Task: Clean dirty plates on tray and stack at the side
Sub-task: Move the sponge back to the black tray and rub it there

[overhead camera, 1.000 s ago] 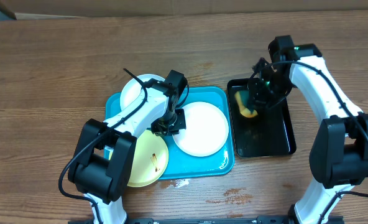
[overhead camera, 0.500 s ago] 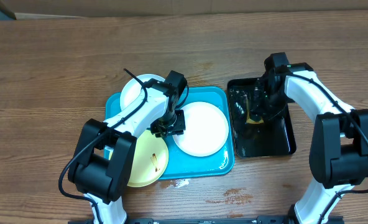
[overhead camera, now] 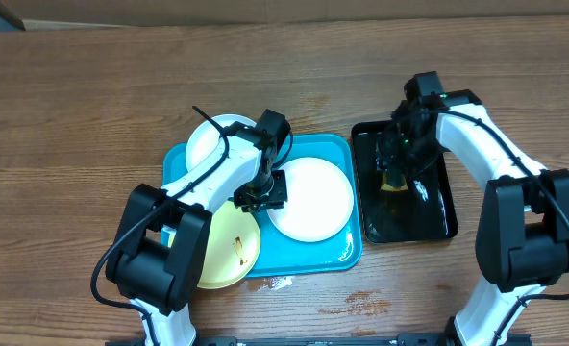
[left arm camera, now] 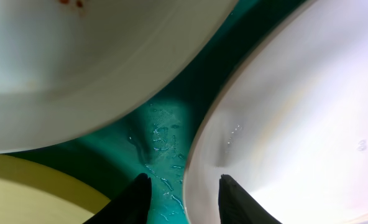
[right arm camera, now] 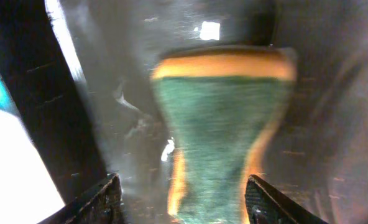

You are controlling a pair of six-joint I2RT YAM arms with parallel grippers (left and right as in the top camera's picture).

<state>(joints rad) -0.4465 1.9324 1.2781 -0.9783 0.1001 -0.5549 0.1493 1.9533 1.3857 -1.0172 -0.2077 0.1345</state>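
Note:
The turquoise tray (overhead camera: 337, 248) holds three plates. One white plate (overhead camera: 208, 142) overhangs its back left corner, and another white plate (overhead camera: 313, 200) lies in its middle. A pale yellow plate (overhead camera: 229, 248) with a dark smear hangs over the front left. My left gripper (overhead camera: 262, 192) is low among them. In the left wrist view it (left arm camera: 185, 199) is open and straddles the rim of the middle plate (left arm camera: 296, 124), one finger above the wet tray (left arm camera: 162, 137). My right gripper (right arm camera: 184, 199) stands open over a green and yellow sponge (right arm camera: 221, 124).
The sponge (overhead camera: 395, 181) lies on a glossy black tray (overhead camera: 409, 216), wet, just right of the turquoise one. Water drops (overhead camera: 280, 282) mark the wooden table in front of the tray. The back left plate (left arm camera: 91, 62) carries small red specks.
My right gripper carried the sponge down onto the black tray, then opened off it. My left jaws opened a little where they were; the arm stayed put.

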